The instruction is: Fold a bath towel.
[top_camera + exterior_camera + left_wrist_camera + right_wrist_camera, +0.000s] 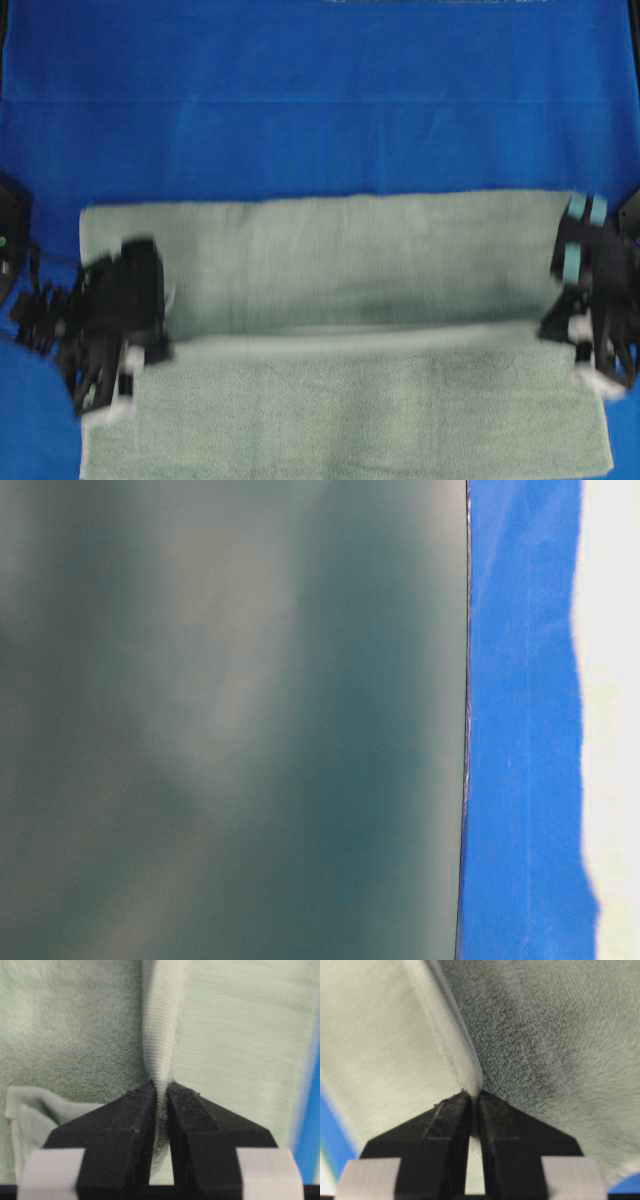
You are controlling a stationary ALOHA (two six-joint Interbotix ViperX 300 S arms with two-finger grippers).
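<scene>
Overhead: bath towel spread across blue sheet, one lengthwise fold in progress, hem mid-width. Left gripper and right gripper at opposite ends.
Table-level: blurred cloth fills view.
Wrist views: both grippers pinch hem tight. Further folds judged outstanding.

The overhead view looks straight down on the towel spread over the blue sheet, with both arms at its side edges. The table-level view sits so close to the cloth that a blurred grey-green mass fills most of it, with blue sheet at its right. Each wrist view looks along its own hand, the left hand and right hand, very near the towel, the same cloth the overhead view shows.
</scene>
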